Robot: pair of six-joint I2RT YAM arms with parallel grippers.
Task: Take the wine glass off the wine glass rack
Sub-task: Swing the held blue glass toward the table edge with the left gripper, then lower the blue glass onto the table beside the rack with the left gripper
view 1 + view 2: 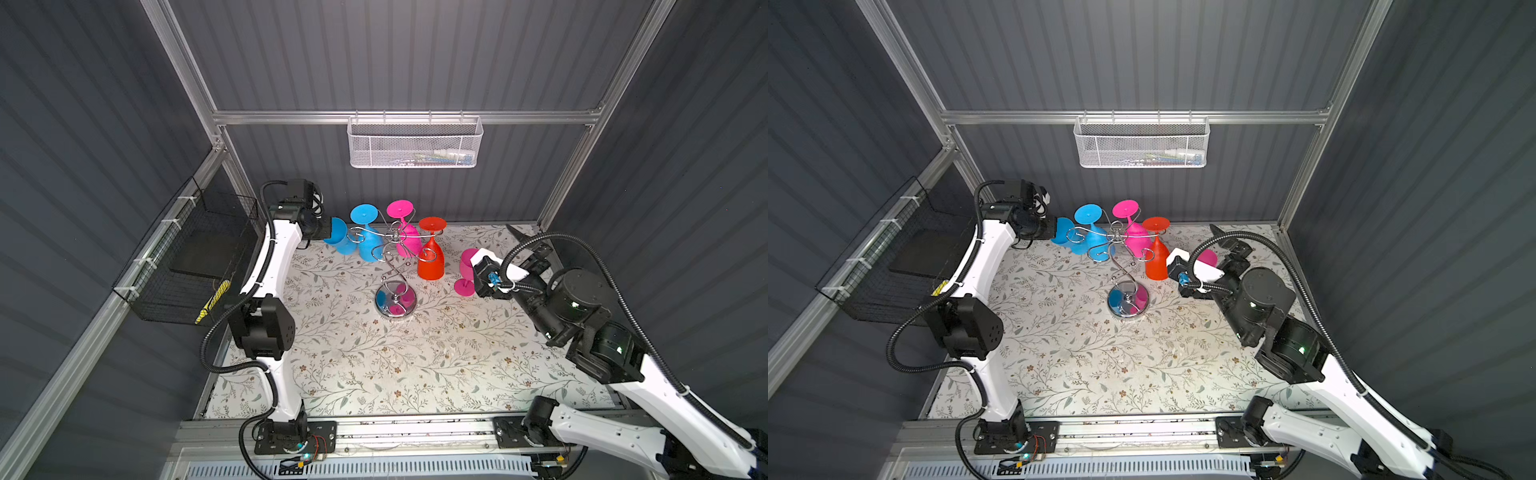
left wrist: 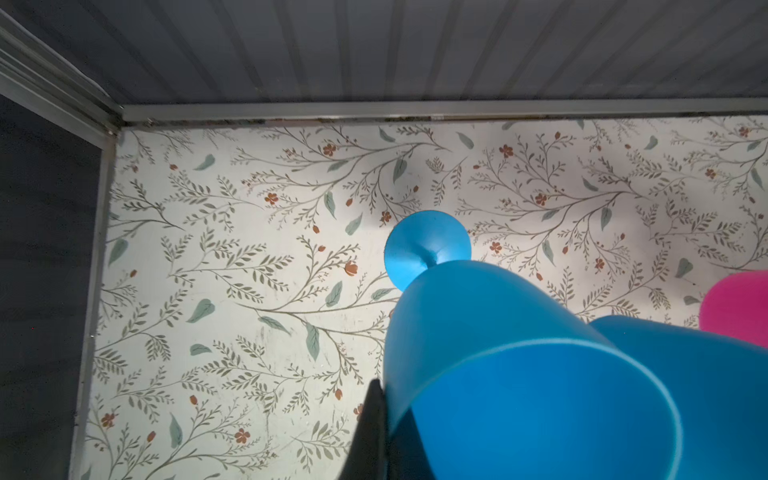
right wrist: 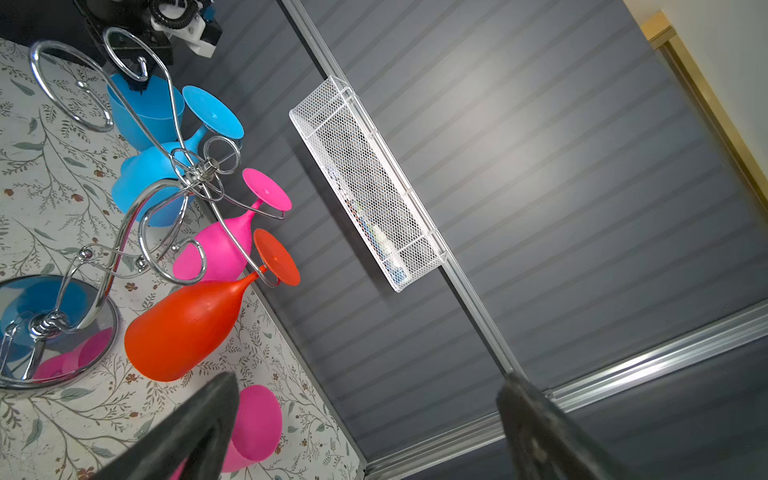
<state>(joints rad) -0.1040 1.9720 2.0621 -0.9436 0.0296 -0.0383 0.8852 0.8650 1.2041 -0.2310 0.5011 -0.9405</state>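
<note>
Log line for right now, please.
left gripper: shut on blue glass rim | right gripper: open, empty | rack: three glasses hanging

claw (image 2: 380, 419) pinching blue wine glass (image 2: 498, 365) rim

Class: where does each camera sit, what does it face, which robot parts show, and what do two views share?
Top views: overhead from the front, facing the table; both arms.
Left wrist: on left arm, faces held blue glass; both fingertips.
Right wrist: on right arm, faces wine glass rack; open right gripper.
Shared: all show blue glass.
</note>
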